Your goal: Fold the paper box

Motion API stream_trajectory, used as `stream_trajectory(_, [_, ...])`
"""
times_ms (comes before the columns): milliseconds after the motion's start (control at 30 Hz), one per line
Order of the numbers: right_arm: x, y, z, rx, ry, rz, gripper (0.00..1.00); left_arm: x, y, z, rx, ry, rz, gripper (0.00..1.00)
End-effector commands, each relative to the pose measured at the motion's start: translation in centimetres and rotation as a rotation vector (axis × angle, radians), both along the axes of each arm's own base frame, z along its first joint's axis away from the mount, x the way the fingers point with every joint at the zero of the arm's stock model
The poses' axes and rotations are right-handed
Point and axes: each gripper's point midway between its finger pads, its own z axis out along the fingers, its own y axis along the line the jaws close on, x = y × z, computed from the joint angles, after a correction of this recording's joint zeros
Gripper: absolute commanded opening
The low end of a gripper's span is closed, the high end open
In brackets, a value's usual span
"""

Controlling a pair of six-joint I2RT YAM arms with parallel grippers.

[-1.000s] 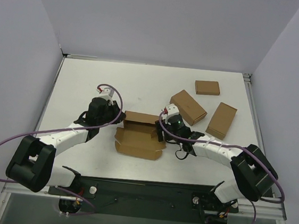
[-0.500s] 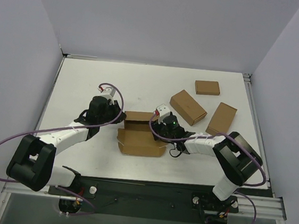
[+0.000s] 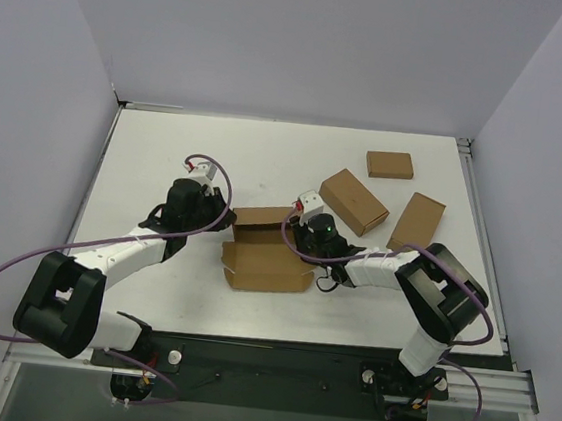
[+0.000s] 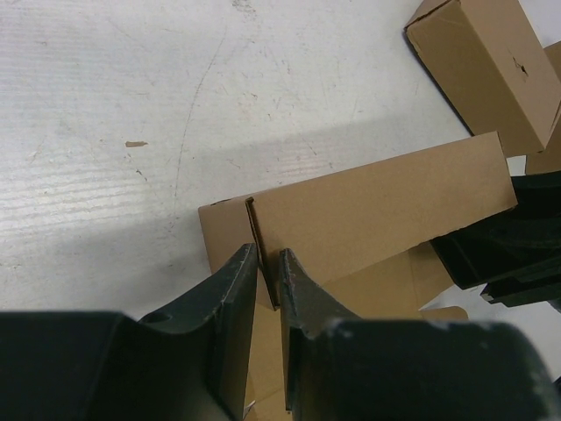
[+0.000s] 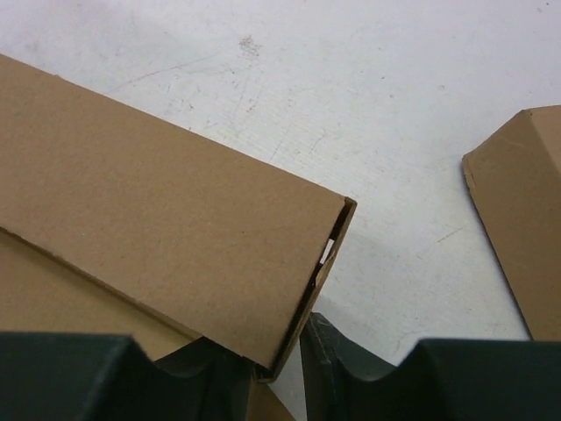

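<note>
The paper box (image 3: 264, 259) lies near the middle of the white table (image 3: 166, 158), a little toward 6 o'clock in the top view, between the 2 arms. It is partly formed. A flat brown floor panel lies on the table, and a long rear wall stands along its 12 o'clock edge, leaning slightly. The top is open, and the inside shows only the box's own bare cardboard floor.

The left gripper (image 3: 222, 216) meets the box at its 10 o'clock corner. In the left wrist view its 2 dark fingers (image 4: 230, 294) are drawn almost together, with a thin upright edge of cardboard (image 4: 377, 206) pinched in the narrow slit between them. This is just where the rear wall meets a short side flap.

The right gripper (image 3: 304, 235) is at the box's 2 o'clock corner. In the right wrist view its fingers (image 5: 351, 360) close on the end of the rear wall (image 5: 158, 219), where 2 layers of cardboard fill the gap between them.

3 smaller closed brown boxes lie toward 1 and 2 o'clock from the paper box. The nearest one (image 3: 354, 200) is just beyond the right gripper, another (image 3: 416, 226) lies at 3 o'clock of it, and the smallest (image 3: 389, 165) is farther off toward 12 o'clock. All 3 are shut, so their contents cannot be seen.
</note>
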Motion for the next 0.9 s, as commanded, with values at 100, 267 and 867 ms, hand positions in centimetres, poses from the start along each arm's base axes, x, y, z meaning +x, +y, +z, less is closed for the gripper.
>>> stream_trajectory(100, [1.0,1.2,2.8,0.095,-0.065,-0.073,0.24,-0.5,-0.9,1.2,-0.021,-0.006,-0.049,0.26])
stream_trajectory(267, [0.9,0.1,2.8,0.026,-0.062,-0.159,0.1,-1.1,-1.4,1.6,-0.039,-0.016,-0.068,0.26])
stream_trajectory(867, [-8.0,-1.8,2.8,-0.114,0.352,0.017,0.0,-5.3,0.1,13.4,0.081,-0.247,-0.174,0.61])
